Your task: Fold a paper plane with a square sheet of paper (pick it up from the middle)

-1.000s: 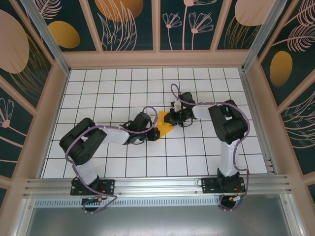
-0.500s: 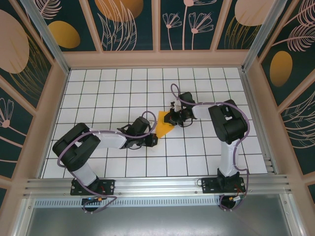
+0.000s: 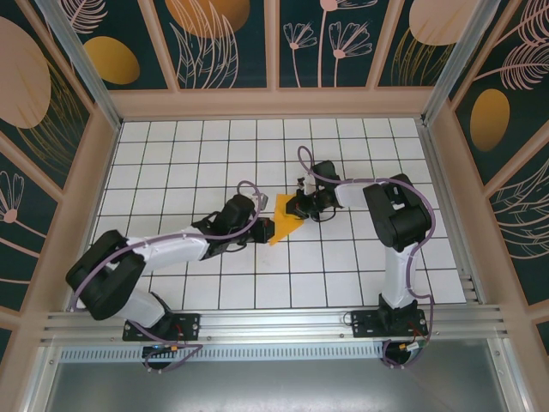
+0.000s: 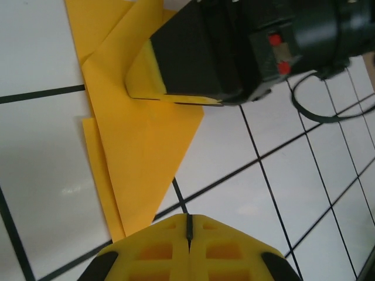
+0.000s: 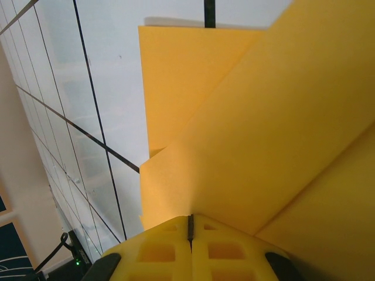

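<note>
Square sheet of paper [image 3: 287, 221]: 1, folded into a creased orange wedge, flat near the middle of the table [image 3: 343, 283]. Grippers: 2, both closed tight, gripping nothing. Right gripper [image 5: 190, 225] pressing down on the paper, left gripper [image 4: 188, 225] at its pointed corner. White tiles, black grid lines, dark leaf-patterned panels [image 3: 223, 43] on 3 sides.

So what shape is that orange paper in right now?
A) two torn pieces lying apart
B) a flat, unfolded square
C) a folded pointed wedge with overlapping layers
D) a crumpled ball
C: the orange paper lies on the tiled table as one pointed wedge, with overlapping flaps and straight fold edges showing, and the right gripper sits on top of it.
</note>
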